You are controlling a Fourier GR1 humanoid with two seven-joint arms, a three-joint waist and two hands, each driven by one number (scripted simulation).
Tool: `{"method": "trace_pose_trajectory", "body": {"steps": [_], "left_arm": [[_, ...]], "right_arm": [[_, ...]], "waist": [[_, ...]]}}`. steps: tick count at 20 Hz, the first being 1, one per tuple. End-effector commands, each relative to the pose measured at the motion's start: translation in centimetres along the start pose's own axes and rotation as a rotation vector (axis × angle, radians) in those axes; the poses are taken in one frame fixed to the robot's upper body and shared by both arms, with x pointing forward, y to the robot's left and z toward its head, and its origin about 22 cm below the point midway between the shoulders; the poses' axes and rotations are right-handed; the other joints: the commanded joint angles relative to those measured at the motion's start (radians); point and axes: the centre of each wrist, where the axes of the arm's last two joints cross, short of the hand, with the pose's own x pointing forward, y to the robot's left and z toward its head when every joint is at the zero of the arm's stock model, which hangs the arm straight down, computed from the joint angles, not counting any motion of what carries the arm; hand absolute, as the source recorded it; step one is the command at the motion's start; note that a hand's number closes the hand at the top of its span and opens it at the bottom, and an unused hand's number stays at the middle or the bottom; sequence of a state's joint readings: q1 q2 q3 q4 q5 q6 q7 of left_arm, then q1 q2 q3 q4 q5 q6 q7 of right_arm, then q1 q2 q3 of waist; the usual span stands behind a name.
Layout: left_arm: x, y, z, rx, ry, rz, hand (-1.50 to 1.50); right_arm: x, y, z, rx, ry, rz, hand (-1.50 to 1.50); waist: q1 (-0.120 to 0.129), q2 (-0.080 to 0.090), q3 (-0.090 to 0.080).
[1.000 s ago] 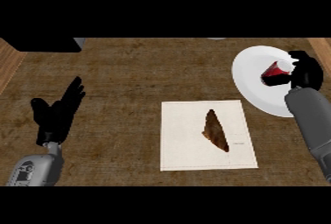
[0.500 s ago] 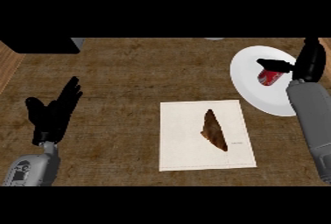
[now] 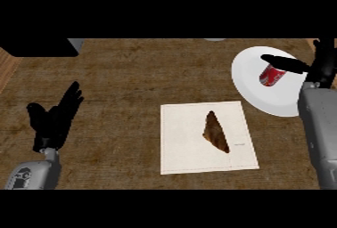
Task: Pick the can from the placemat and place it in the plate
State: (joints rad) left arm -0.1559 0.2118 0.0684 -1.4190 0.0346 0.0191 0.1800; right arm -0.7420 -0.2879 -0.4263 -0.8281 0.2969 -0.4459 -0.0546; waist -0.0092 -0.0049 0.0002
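Observation:
A red can [image 3: 271,75] lies on its side in the white plate [image 3: 263,94] at the upper right. My right hand [image 3: 320,62] is above the plate's right part, open, its thumb stretched out over the can's top end and not curled round it. The white placemat [image 3: 191,142] lies in the middle with a dark brown leaf-shaped mark [image 3: 215,131] on it. My left hand [image 3: 56,118] rests open at the left, fingers up.
The counter's top is dark brown and textured. A black block [image 3: 39,46] sits at the upper left corner. A wooden edge [image 3: 5,67] runs along the far left. A grey object [image 3: 214,39] peeks in at the top.
The right hand has let go of the can and lifted up and to the right. The can now lies free in the plate. The left hand has stayed where it was.

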Motion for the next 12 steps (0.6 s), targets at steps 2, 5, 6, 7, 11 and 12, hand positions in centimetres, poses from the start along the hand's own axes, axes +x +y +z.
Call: {"method": "trace_pose_trajectory", "body": {"steps": [2, 5, 6, 7, 11, 12], "left_arm": [[0.2, 1.5, -0.5, -0.009, 0.0, -0.009, 0.0], [-0.3, -1.5, -0.5, 0.0, -0.009, -0.001, 0.0], [0.2, -0.4, 0.4, -0.014, -0.006, -0.014, 0.0], [0.4, 1.2, -0.1, 0.009, -0.009, 0.004, 0.0], [-0.3, 0.1, -1.0, 0.001, -0.005, -0.015, 0.0], [1.1, -0.3, -1.4, -0.01, -0.014, 0.019, 0.0]], "right_arm": [[-3.4, -3.8, 0.3, 0.025, 0.017, -0.102, -1.5], [-3.6, -5.8, 0.2, 0.023, -0.026, -0.073, -1.5], [-3.7, -6.8, -0.1, 0.016, -0.039, -0.064, -1.5], [-3.7, -6.5, 1.1, 0.017, -0.024, -0.057, -1.5], [-4.2, -7.0, 0.6, -0.001, -0.025, -0.063, -1.5], [-4.1, -8.8, 0.1, 0.007, -0.022, -0.062, -1.5]], "waist": [[0.009, 0.006, 0.0], [0.009, 0.005, 0.0], [0.012, 0.005, 0.0], [0.008, 0.004, 0.0], [0.011, 0.006, 0.0], [0.01, 0.005, 0.0]]}}
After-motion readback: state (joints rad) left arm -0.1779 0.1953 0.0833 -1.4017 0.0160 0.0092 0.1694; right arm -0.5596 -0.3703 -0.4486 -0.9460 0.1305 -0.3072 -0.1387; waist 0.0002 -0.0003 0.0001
